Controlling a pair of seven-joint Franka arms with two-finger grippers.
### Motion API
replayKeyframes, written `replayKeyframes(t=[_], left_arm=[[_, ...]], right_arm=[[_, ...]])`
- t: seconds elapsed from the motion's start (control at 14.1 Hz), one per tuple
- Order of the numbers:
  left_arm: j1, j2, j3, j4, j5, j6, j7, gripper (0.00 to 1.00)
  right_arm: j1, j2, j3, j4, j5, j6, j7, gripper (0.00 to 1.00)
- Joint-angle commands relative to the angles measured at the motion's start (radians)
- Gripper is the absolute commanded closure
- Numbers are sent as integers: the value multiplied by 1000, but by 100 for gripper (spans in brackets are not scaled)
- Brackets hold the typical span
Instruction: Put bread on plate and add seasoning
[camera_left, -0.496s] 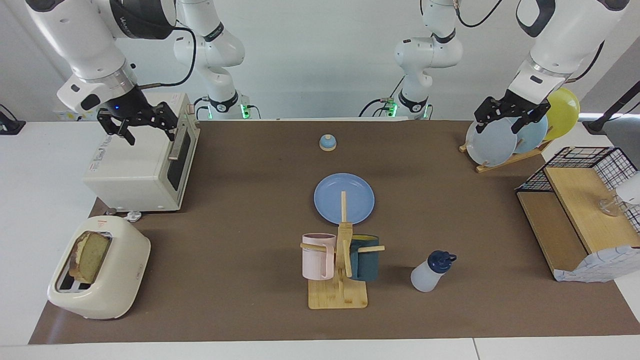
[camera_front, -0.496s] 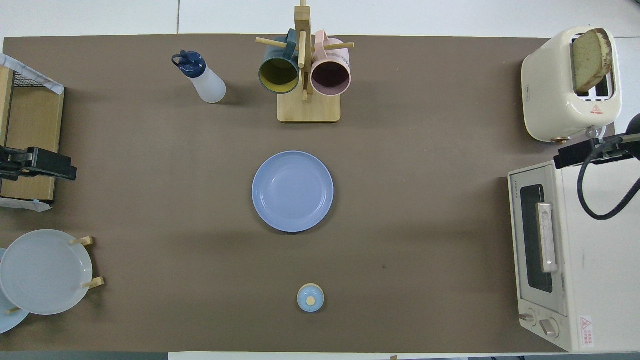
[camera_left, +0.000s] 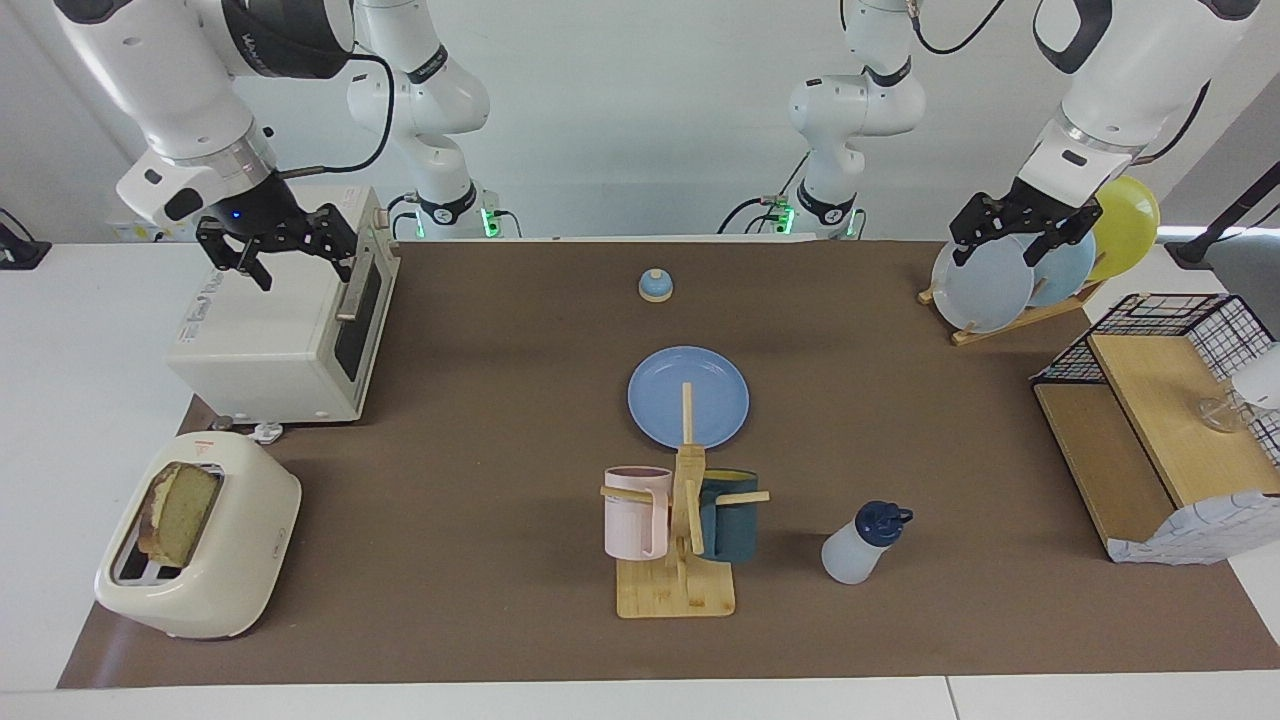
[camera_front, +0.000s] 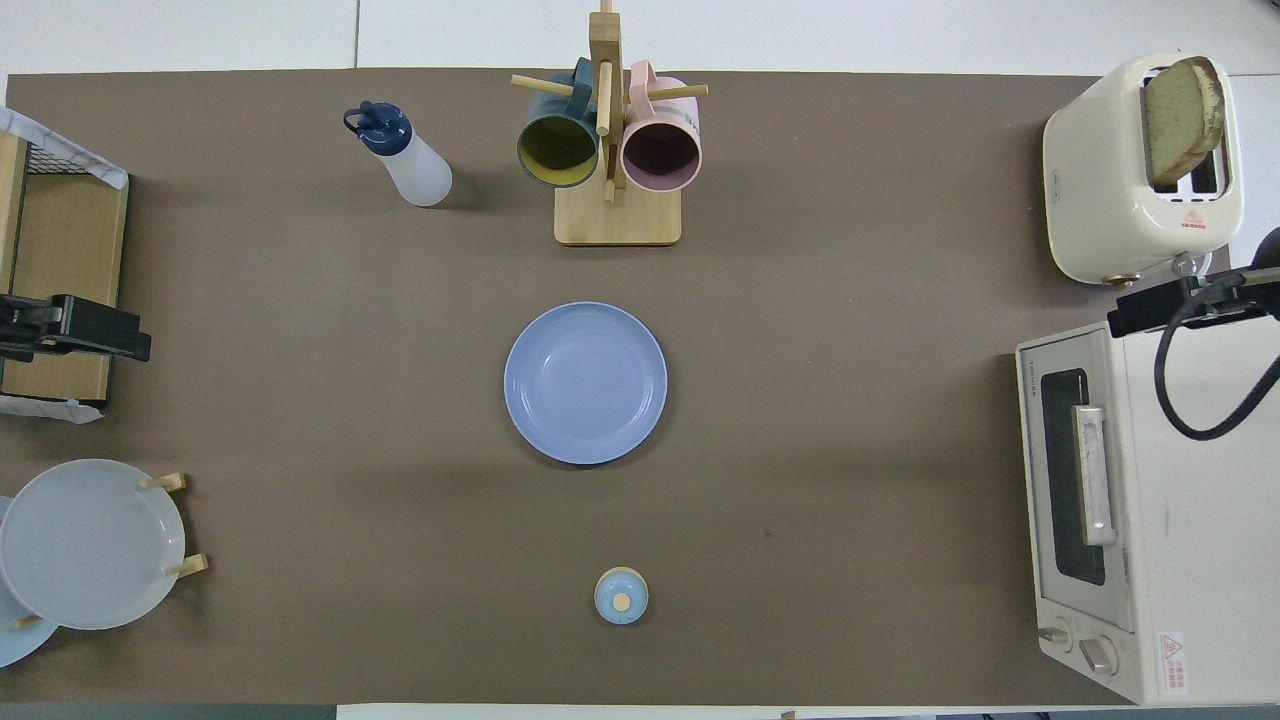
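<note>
The bread (camera_left: 180, 510) (camera_front: 1180, 120) stands upright in a slot of the cream toaster (camera_left: 235, 560) (camera_front: 1100, 190) at the right arm's end of the table. The blue plate (camera_left: 688, 397) (camera_front: 585, 383) lies flat mid-table with nothing on it. Beside the mug rack stands the seasoning (camera_left: 860, 545) (camera_front: 405, 160), a whitish bottle with a navy cap. My right gripper (camera_left: 300, 262) (camera_front: 1180, 300) hangs open over the toaster oven, holding nothing. Over the wire-and-wood shelf, my left gripper (camera_left: 1000, 245) (camera_front: 75, 330) is open too, with nothing in it.
A white toaster oven (camera_left: 270, 350) (camera_front: 1140, 520) sits beside the toaster. A wooden mug rack (camera_left: 680, 540) (camera_front: 610, 150) holds a pink and a teal mug. A small blue bell (camera_left: 655, 286) (camera_front: 621, 596), a plate rack (camera_left: 985, 285) (camera_front: 90, 545) and a wire-and-wood shelf (camera_left: 1150, 440) stand around the mat.
Both grippers have shifted only very slightly. Nothing on the table has moved.
</note>
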Motion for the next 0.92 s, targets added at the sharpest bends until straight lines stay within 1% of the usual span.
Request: replayKeyframes(t=[0.0, 0.14, 0.21, 0.42, 0.5, 0.57, 0.64, 0.78, 0.85], left_arm=[[-1, -19, 8, -7, 4, -25, 5, 0], [-3, -20, 8, -13, 4, -12, 2, 0], [-10, -19, 8, -13, 4, 5, 2, 0], [-10, -17, 8, -15, 4, 42, 2, 0], [-10, -17, 7, -15, 4, 59, 2, 0], [-10, -17, 8, -15, 4, 60, 1, 0], [-12, -17, 7, -15, 4, 65, 2, 0], [-12, -14, 5, -15, 4, 82, 2, 0], [-15, -13, 5, -15, 4, 102, 1, 0]], right_arm=[[-15, -8, 6, -18, 23, 59, 15, 0], [-8, -3, 8, -19, 20, 126, 6, 0], [-21, 1, 8, -26, 20, 210, -14, 0], [-67, 8, 5, -126, 15, 492, -29, 0], [-72, 38, 3, -132, 11, 554, -34, 0], [-81, 85, 0, -124, -3, 617, -34, 0], [-99, 133, 2, -114, -41, 683, -34, 0], [-116, 205, 2, -104, -87, 783, -35, 1], [-124, 228, 0, -103, -95, 812, -35, 1]])
